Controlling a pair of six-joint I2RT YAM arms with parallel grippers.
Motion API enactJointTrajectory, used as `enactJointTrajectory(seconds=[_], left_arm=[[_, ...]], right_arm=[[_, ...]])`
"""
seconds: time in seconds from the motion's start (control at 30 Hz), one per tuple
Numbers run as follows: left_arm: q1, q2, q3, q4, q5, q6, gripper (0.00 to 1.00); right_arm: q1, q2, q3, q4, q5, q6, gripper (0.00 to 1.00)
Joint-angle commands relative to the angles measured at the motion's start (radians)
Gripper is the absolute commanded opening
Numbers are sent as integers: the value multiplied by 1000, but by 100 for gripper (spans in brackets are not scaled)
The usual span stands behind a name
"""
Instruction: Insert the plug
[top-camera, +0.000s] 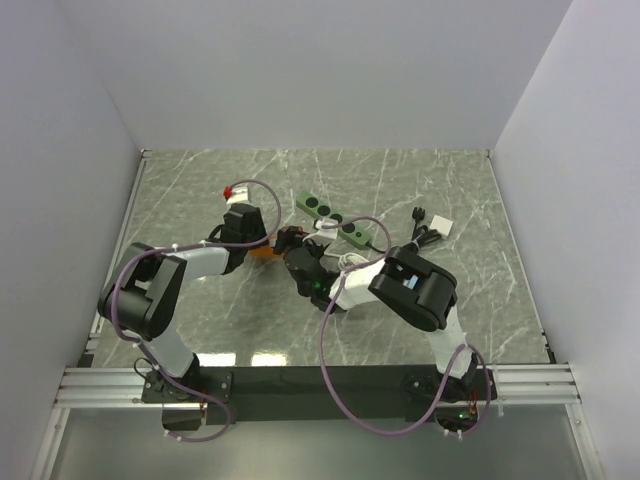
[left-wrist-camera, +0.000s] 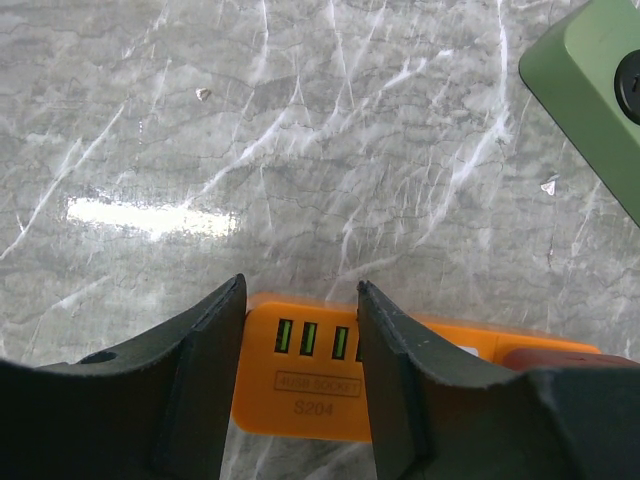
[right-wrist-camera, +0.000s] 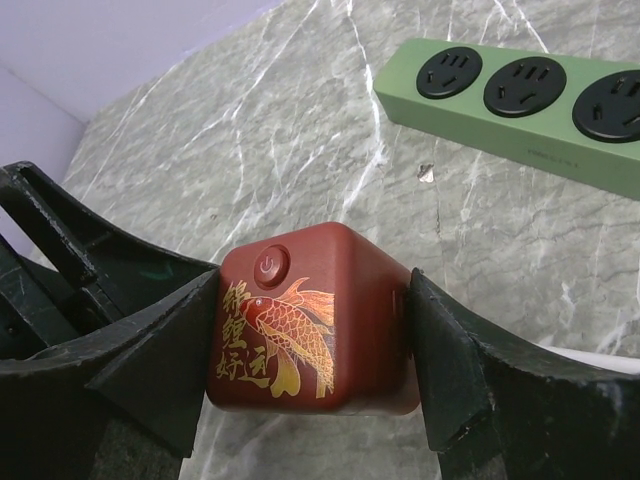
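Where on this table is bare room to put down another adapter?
Bare marble: the far band behind the green power strip, and the near right corner beside the right arm. Crowded: the centre, where left gripper, right gripper, orange strip and red cube meet.

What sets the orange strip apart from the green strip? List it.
Colour: the orange strip is orange, the green strip green.
Face: the orange strip shows small green USB ports; the green strip shows round black sockets.
Place: the orange strip sits at the left gripper's fingertips; the green strip lies with no gripper at it.
Both lie flat on the marble table.
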Motion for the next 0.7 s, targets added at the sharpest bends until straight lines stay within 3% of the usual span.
enactJointTrajectory(seconds=[0.0,0.67], left_arm=[[-31,43,10,-77,108,1,51],[-31,54,24,-87,114,12,50]], right_arm=[[81,356,-183,-776,-540,72,0],[96,381,-269,-746,-612,129,0]])
